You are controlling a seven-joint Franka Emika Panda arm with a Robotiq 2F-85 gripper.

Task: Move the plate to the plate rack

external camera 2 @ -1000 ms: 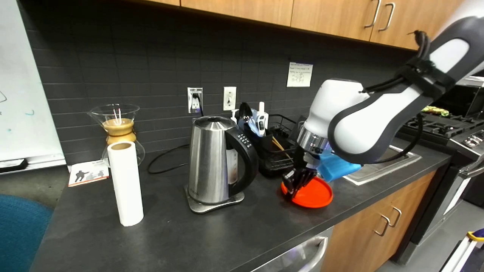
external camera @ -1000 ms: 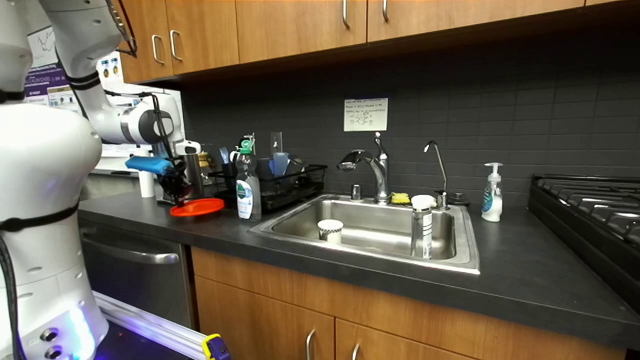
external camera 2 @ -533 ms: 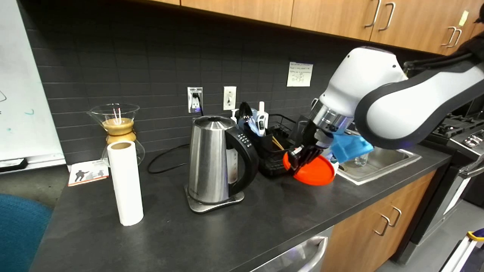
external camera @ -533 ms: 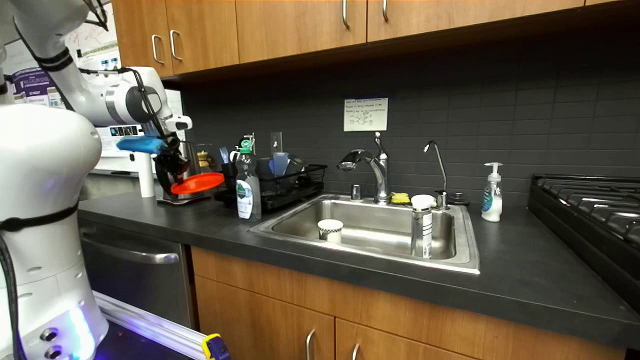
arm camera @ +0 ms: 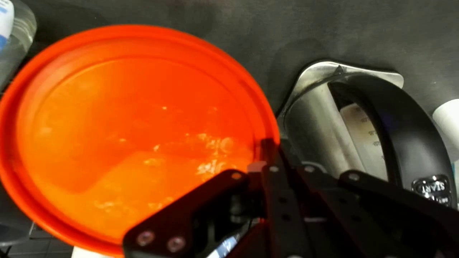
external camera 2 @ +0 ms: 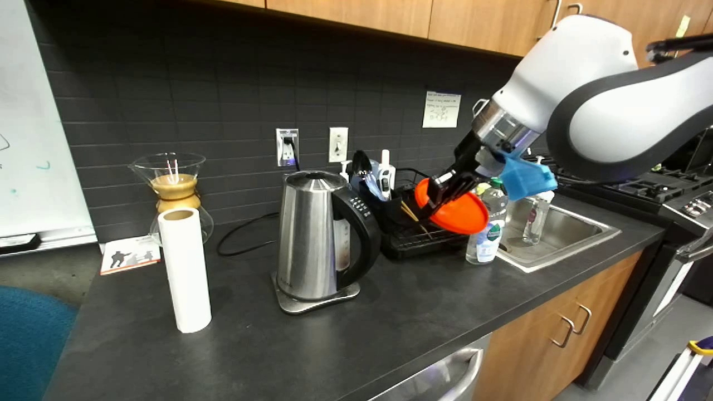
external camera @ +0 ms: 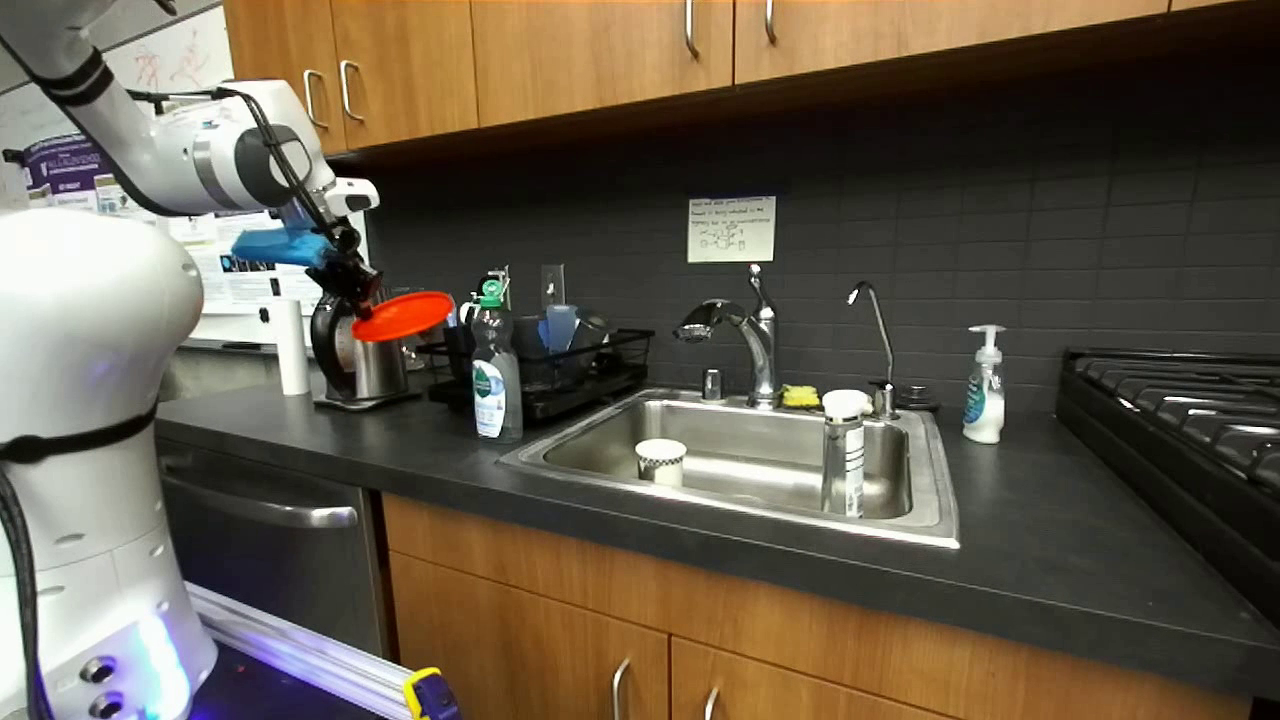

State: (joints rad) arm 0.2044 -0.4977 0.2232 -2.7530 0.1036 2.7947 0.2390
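Observation:
The red-orange plate shows in both exterior views (external camera: 408, 315) (external camera 2: 462, 214) and fills the left of the wrist view (arm camera: 136, 118). My gripper (external camera: 363, 308) is shut on the plate's edge; its fingertips also show in an exterior view (external camera 2: 428, 210) and in the wrist view (arm camera: 273, 148). The plate is held tilted, well above the counter. The black wire plate rack (external camera: 575, 393) stands on the counter against the back wall and holds dishes and a utensil cup. In an exterior view (external camera 2: 416, 245) the plate hides part of the rack.
A soap bottle (external camera: 491, 390) stands at the rack's front, near the plate in an exterior view (external camera 2: 486, 236). A steel kettle (external camera 2: 309, 239) stands beside the rack. The sink (external camera: 935, 480) and faucet (external camera: 762, 345) lie past it. Wooden cabinets (external camera: 600, 50) hang above.
The plate was on the counter with my gripper at its edge. It has since been lifted clear and tilted more. The arm has risen with it.

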